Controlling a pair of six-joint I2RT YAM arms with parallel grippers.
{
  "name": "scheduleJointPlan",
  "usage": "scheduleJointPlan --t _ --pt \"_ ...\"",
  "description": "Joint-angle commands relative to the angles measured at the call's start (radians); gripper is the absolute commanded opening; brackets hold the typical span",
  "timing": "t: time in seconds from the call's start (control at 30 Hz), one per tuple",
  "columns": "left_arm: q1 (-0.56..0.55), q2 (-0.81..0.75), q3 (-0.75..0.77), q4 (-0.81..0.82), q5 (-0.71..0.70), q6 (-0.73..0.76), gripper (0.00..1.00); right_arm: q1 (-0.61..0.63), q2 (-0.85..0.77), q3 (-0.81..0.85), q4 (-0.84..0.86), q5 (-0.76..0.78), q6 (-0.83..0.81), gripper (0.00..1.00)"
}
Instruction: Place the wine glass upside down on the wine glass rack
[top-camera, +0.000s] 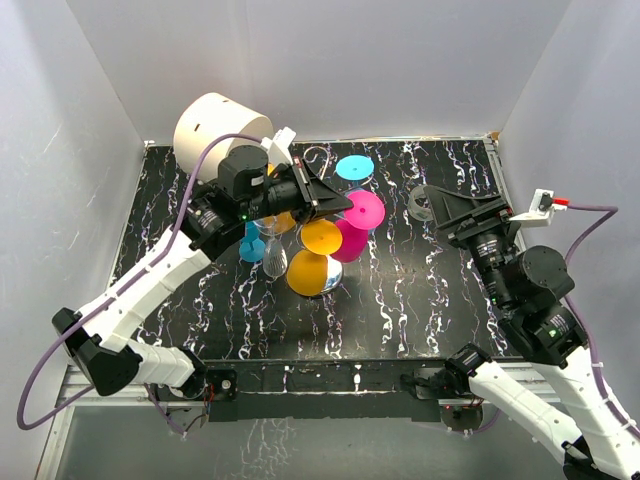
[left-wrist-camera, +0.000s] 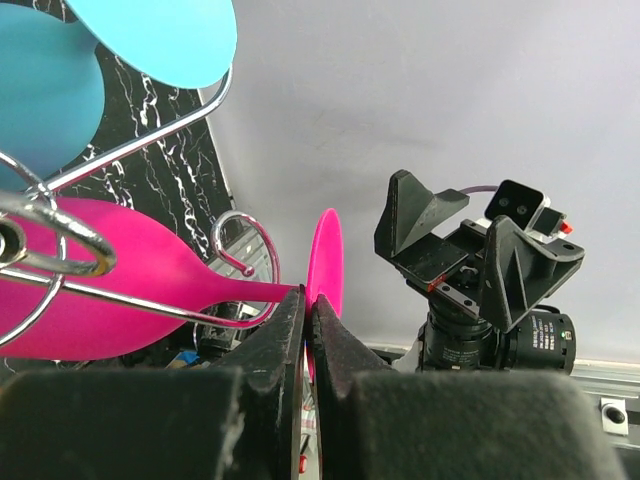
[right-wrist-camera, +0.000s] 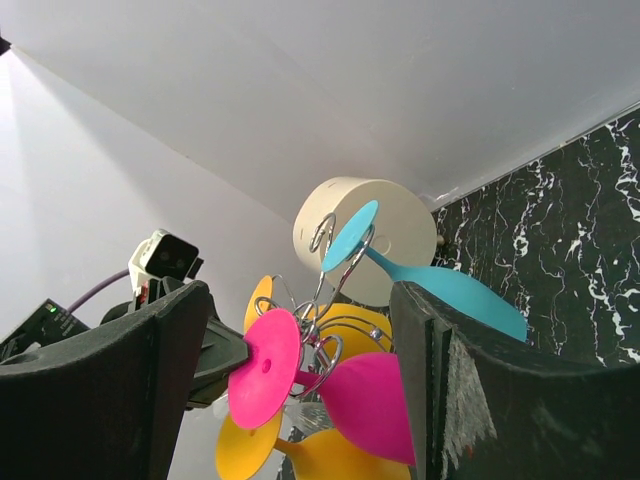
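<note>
My left gripper (left-wrist-camera: 308, 300) pinches the pink glass (left-wrist-camera: 100, 285) by its foot, seating it in the rack (left-wrist-camera: 150, 140) near the desk's far edge. Next I should let go gently. My right gripper (top-camera: 428, 204) gapes empty.

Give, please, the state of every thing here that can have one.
wine glass rack: upright, carrying several glasses.
magenta wine glass: foot up at a rack arm, foot gripped.
cyan wine glass: hanging foot up on the rack.
left gripper: shut on the magenta wine glass.
right gripper: open, empty, apart from the rack.
</note>
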Motion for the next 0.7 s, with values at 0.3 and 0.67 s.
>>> scheduleJointPlan --t 0.3,0.67 --pt "-0.002 0.058 0.125 -0.008 0.001 0.032 0.00 0.004 -0.021 -0.003 0.005 0.050 0.003 0.71" --pt "-0.006 0.103 0.169 -0.070 -0.088 0.089 0.00 0.003 -0.028 -0.002 -0.007 0.066 -0.001 0.71"
